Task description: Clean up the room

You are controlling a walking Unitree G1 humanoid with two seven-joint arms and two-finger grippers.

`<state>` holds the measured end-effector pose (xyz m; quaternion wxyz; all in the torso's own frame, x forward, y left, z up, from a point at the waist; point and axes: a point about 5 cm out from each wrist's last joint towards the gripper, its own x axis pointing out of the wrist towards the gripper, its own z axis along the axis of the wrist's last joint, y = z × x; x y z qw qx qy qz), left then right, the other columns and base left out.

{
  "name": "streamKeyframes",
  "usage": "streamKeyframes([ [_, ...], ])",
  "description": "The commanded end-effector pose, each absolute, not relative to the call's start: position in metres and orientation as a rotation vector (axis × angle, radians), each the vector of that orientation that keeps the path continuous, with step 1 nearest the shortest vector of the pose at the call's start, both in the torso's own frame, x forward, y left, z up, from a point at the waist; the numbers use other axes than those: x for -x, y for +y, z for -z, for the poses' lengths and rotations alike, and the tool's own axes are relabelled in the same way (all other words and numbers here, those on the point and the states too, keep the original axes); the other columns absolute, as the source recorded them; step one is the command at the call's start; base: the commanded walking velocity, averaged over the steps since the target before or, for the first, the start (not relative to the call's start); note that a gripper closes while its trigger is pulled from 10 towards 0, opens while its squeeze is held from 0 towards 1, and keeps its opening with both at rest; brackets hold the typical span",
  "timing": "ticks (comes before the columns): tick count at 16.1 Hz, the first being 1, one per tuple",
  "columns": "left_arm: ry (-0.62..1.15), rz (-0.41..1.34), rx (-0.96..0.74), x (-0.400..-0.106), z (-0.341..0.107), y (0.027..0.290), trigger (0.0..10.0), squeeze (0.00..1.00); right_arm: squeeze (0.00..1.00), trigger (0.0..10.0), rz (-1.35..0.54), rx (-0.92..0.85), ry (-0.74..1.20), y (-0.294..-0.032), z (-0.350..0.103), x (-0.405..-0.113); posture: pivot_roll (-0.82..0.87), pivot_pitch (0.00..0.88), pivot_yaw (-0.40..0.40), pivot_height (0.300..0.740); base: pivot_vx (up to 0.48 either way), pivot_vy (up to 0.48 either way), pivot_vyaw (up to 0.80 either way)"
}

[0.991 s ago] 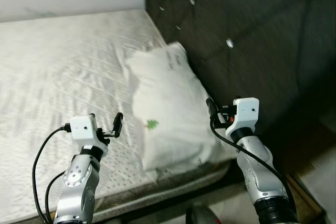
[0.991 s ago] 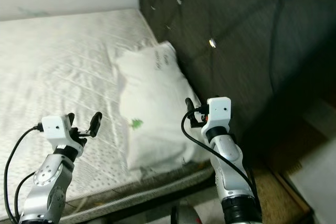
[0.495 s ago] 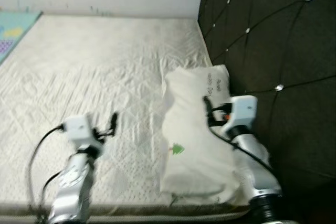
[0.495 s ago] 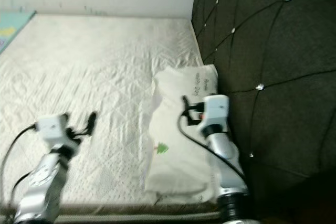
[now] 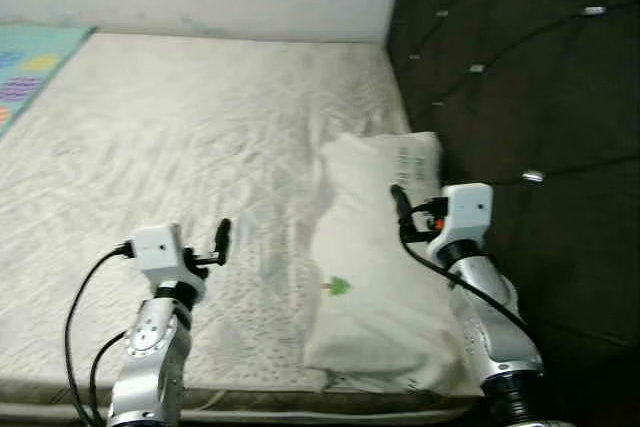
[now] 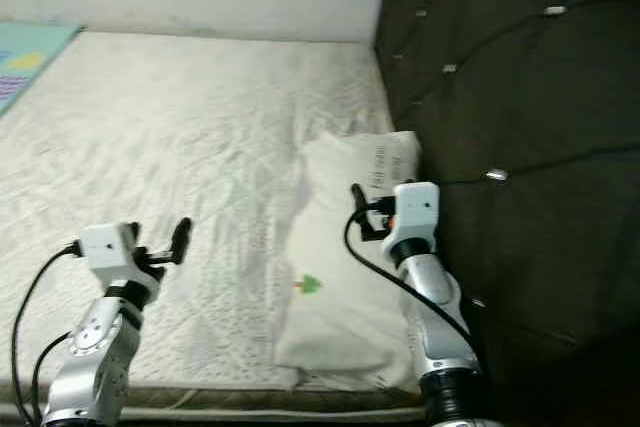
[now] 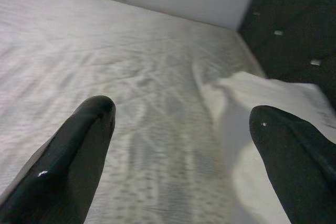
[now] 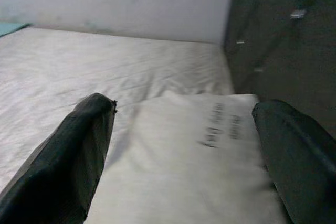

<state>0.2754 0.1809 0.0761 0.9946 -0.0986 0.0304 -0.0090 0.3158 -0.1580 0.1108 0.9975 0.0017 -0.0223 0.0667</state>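
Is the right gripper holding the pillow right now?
No, the right gripper is open, its fingers spread apart above the white pillow with nothing between them.

One white pillow (image 5: 375, 277) lies on one bare mattress (image 5: 180, 137), beside one dark tufted headboard (image 5: 520, 77). Two grippers show, left gripper (image 5: 222, 237) and right gripper (image 5: 398, 197).
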Motion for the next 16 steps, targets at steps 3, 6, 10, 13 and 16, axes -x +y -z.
streamKeyframes([
  [3, 0.065, 0.022, 0.202, -0.2758, -0.0771, 0.1826, 10.0, 0.00, 0.00, 10.0, -0.139, -0.017, -0.034, -0.1558, -0.1095, -0.3150, -0.08, 0.049, -0.024, 0.740, 0.000, 0.000, 0.00],
  [6, 0.065, 0.024, 0.201, -0.2768, -0.0771, 0.1826, 10.0, 0.00, 0.00, 10.0, -0.153, 0.006, -0.033, -0.1538, -0.1094, -0.3157, -0.08, 0.042, -0.024, 0.740, 0.000, 0.000, 0.00],
  [10, 0.064, 0.033, 0.195, -0.2777, -0.0774, 0.1817, 10.0, 0.00, 0.00, 10.0, -0.164, 0.015, -0.041, -0.1522, -0.1109, -0.3169, -0.08, 0.035, -0.024, 0.740, 0.000, 0.000, 0.20],
  [13, 0.058, 0.032, 0.192, -0.2784, -0.0779, 0.1818, 10.0, 0.00, 0.00, 10.0, -0.163, 0.006, -0.038, -0.1517, -0.1101, -0.3175, -0.08, 0.030, -0.025, 0.740, 0.000, 0.000, 0.21],
  [16, 0.058, 0.031, 0.192, -0.2787, -0.0780, 0.1821, 10.0, 0.00, 0.00, 10.0, -0.160, 0.004, -0.034, -0.1517, -0.1094, -0.3177, -0.08, 0.031, -0.025, 0.740, 0.000, 0.000, 0.00],
])
